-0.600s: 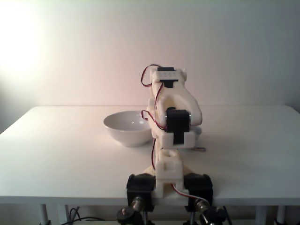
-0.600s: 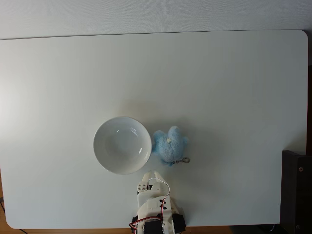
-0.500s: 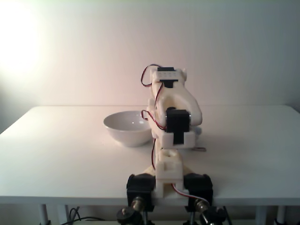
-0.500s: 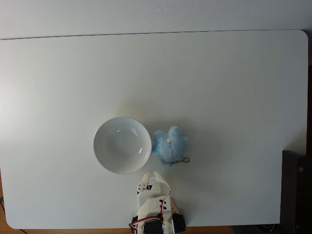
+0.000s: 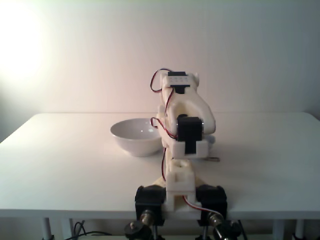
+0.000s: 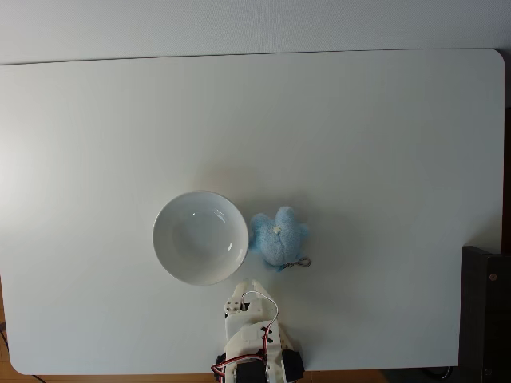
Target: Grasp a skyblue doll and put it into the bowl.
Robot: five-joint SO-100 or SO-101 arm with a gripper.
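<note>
Fixed view from above: skyblue doll (image 6: pixel 278 236) just beside bowl (image 6: pixel 200 238), apart from folded arm; hand's opening unclear.

Fuzzy plush skyblue doll (image 6: pixel 277 237) (small metal ring attached), glossy smooth bowl (image 6: pixel 200 238), matt white table (image 6: pixel 359 144).

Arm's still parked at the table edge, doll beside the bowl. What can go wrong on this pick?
1. The doll lies almost against the bowl; a finger coming down on that side might hit or shove the rim.
2. A small metal ring sticks out of the doll toward the arm; it might snag a finger.
3. The doll is soft; a shallow pinch might slip off.
</note>
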